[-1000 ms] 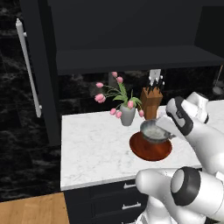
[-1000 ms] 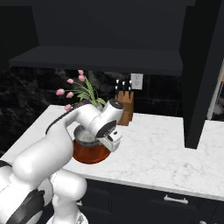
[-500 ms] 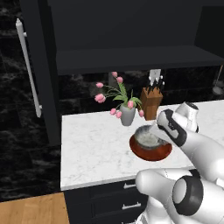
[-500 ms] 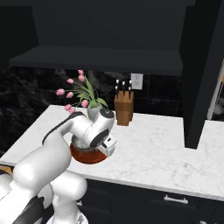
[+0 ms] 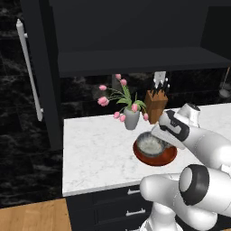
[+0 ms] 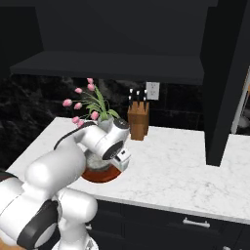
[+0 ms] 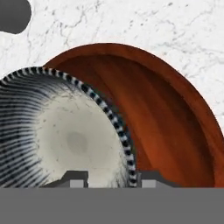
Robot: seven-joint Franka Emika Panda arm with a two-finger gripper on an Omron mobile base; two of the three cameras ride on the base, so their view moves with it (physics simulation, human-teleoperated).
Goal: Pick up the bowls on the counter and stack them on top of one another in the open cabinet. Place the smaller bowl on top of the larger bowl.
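The smaller bowl (image 7: 65, 135), grey with a speckled inside, rests inside the larger bowl (image 7: 166, 113), glossy reddish-brown, toward its left side in the hand view. My gripper (image 7: 114, 177) straddles the grey bowl's rim, one fingertip inside and one outside, open around it. On the white marble counter (image 5: 94, 153) the brown bowl (image 5: 155, 158) holds the grey bowl (image 5: 150, 144), with my gripper (image 5: 159, 136) at its right rim. From the right, the hand covers most of the grey bowl (image 6: 95, 158) over the brown bowl (image 6: 100, 175). The open cabinet's dark shelf (image 5: 135, 61) hangs above.
A grey vase with pink tulips (image 5: 131, 118) and a wooden knife block (image 5: 156, 104) stand just behind the bowls. The cabinet door with its silver bar handle (image 5: 29, 72) is swung open at the left. A dark cabinet panel (image 6: 224, 78) hangs over the counter's right part.
The arm has come down and slightly left, carrying the grey bowl from above the brown bowl into it.
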